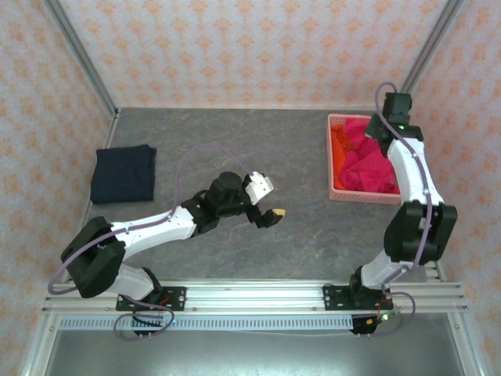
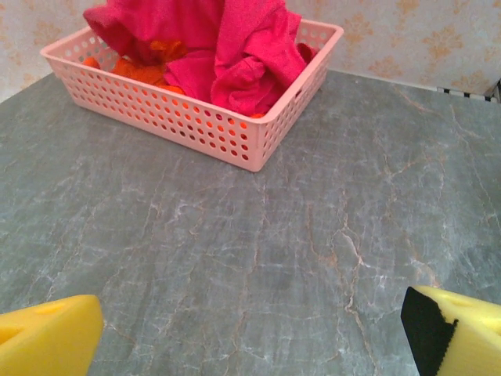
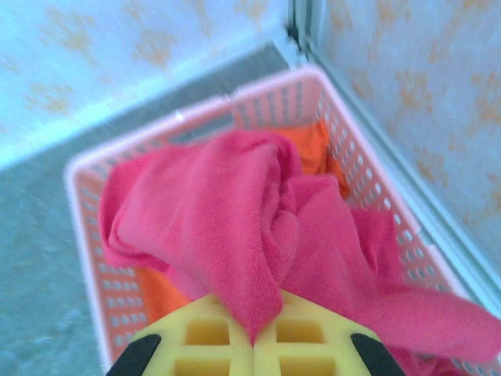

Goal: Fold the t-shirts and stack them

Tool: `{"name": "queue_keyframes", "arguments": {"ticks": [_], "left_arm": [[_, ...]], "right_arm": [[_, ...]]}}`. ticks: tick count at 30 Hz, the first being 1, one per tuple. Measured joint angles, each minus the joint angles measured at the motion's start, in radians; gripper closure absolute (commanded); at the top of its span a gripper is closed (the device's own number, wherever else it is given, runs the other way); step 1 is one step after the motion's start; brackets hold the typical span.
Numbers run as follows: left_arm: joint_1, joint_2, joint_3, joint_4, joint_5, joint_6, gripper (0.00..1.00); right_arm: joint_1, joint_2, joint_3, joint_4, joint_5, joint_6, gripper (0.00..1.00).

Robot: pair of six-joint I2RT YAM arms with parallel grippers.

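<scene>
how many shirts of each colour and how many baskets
pink shirt: 1
navy shirt: 1
orange shirt: 1
basket: 1
total: 4
</scene>
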Motion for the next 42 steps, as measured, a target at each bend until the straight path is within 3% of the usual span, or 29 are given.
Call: {"name": "queue_keyframes", "arguments": {"ticks": [7,14,21,25,30,31,33,34,36,42], "left_arm": [[0.002,0.0,-0.004,0.035,-0.039,-0.04,0.0],[0.069,-0.038,-0.075,0.08,-0.074,-0.081,0.0],[0.17,-0.184,-0.191,0.089,-0.137,-0.104,0.0],[0.224,-0.309,-0.254,0.052,-0.19,-0.103,0.0],[0.277,-0.492,-0.323,-0.044,-0.258,-0.101,0.0],[0.283,-0.521,-0.335,-0.064,-0.272,-0.103,0.0],[0.291,-0.577,-0.36,-0.106,-0.309,-0.125,0.0],[0.295,-0.595,-0.369,-0.12,-0.318,-0.142,0.0],[0.298,-0.619,-0.384,-0.149,-0.343,-0.184,0.0],[0.303,-0.529,-0.367,-0.198,-0.368,-0.338,0.0]], "right_arm": [[0.081,-0.145,0.069,-0.025,-0.046,-0.014,1.0],[0.302,-0.179,0.276,-0.1,-0.084,-0.047,1.0],[0.494,-0.174,0.431,-0.168,-0.237,-0.056,1.0],[0.526,-0.14,0.447,-0.176,-0.338,-0.056,1.0],[0.526,-0.026,0.4,-0.18,-0.348,-0.053,1.0],[0.527,0.01,0.4,-0.18,-0.348,-0.053,0.88],[0.526,0.1,0.4,-0.179,-0.338,-0.044,0.34],[0.526,0.142,0.4,-0.175,-0.327,-0.041,0.2],[0.526,0.229,0.404,-0.174,-0.282,-0.037,0.09],[0.516,0.337,0.402,-0.186,-0.111,-0.037,0.07]]}}
